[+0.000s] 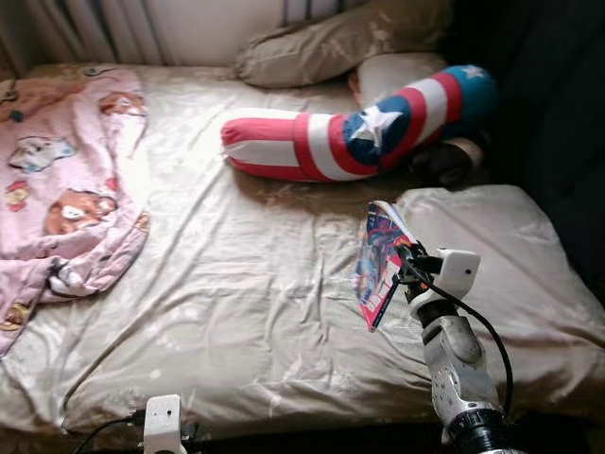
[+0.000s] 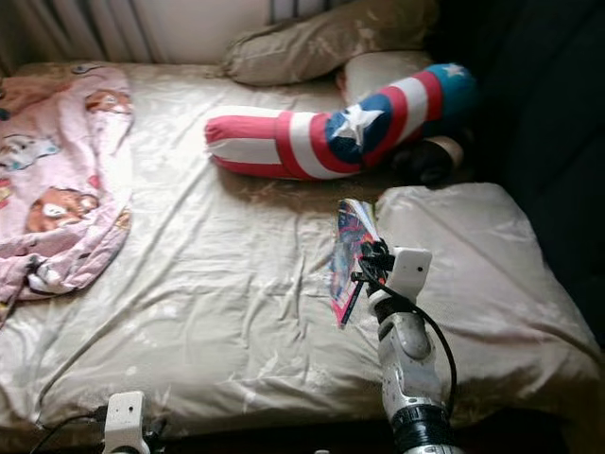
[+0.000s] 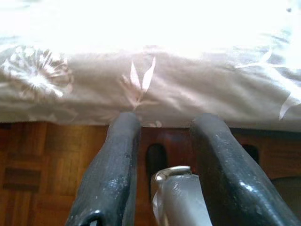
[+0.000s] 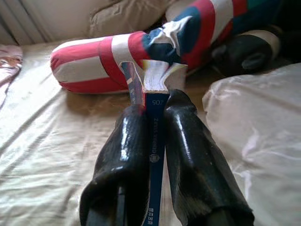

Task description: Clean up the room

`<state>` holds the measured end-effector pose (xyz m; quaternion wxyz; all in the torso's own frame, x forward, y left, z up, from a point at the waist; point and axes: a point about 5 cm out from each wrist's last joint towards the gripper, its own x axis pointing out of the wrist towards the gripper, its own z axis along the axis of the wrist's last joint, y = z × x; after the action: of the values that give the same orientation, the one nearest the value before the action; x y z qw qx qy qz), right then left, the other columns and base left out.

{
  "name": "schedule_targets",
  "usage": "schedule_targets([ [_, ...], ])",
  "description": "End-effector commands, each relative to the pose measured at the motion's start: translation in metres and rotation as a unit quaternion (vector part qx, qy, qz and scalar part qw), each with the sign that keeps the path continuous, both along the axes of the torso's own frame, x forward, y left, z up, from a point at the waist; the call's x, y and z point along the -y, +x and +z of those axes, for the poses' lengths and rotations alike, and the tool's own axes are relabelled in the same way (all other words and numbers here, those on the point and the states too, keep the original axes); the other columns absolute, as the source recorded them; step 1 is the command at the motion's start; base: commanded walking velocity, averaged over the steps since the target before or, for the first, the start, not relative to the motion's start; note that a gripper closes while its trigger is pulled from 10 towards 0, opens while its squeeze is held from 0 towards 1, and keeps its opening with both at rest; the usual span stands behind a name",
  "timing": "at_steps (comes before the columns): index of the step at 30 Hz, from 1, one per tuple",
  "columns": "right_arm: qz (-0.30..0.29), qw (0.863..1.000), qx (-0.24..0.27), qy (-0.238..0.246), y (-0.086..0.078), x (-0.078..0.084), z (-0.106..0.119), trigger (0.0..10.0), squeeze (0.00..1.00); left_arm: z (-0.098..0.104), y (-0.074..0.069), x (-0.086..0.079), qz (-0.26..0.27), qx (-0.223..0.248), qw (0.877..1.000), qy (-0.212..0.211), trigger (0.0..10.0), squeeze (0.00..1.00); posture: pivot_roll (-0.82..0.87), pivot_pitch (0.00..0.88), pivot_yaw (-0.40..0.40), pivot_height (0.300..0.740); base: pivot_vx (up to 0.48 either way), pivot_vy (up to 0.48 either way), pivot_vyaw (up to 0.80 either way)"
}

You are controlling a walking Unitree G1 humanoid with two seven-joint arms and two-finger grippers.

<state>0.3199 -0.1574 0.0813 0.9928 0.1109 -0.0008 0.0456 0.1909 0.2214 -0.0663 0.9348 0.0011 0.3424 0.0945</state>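
Observation:
My right gripper (image 1: 405,262) is shut on a colourful paperback book (image 1: 379,260), held on edge above the beige bed sheet (image 1: 236,303). In the right wrist view the book's blue spine (image 4: 155,141) runs between the two black fingers (image 4: 123,155), its pages fanning open at the far end. My left gripper (image 3: 162,141) hangs low by the bed's front edge, open with nothing between its fingers, over the wooden floor (image 3: 37,165).
A long red, white and blue star cushion (image 1: 359,128) lies across the bed's far side, with beige pillows (image 1: 321,43) behind it. A pink cartoon blanket (image 1: 66,180) is bunched at the left. A pale pillow (image 1: 492,255) lies at the right, near a dark wall.

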Motion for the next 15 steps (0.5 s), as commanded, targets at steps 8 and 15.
schedule_targets([
  [8, 0.007, 1.000, 0.016, 0.000, 0.0034, -0.0052, 0.0066, 10.0, 0.00, -0.0053, -0.0103, -0.0023, 0.001, -0.019, 1.000, 0.000, 10.0, 0.00, 0.07, 0.150, -0.058, 0.740, 0.000, 0.000, 0.00],
  [15, -0.003, 1.000, 0.005, 0.008, 0.0016, -0.0009, 0.0019, 10.0, 0.00, -0.0058, -0.0109, -0.0024, 0.003, -0.022, 1.000, 0.001, 10.0, 0.00, 0.07, 0.151, -0.057, 0.740, 0.000, 0.000, 0.00],
])
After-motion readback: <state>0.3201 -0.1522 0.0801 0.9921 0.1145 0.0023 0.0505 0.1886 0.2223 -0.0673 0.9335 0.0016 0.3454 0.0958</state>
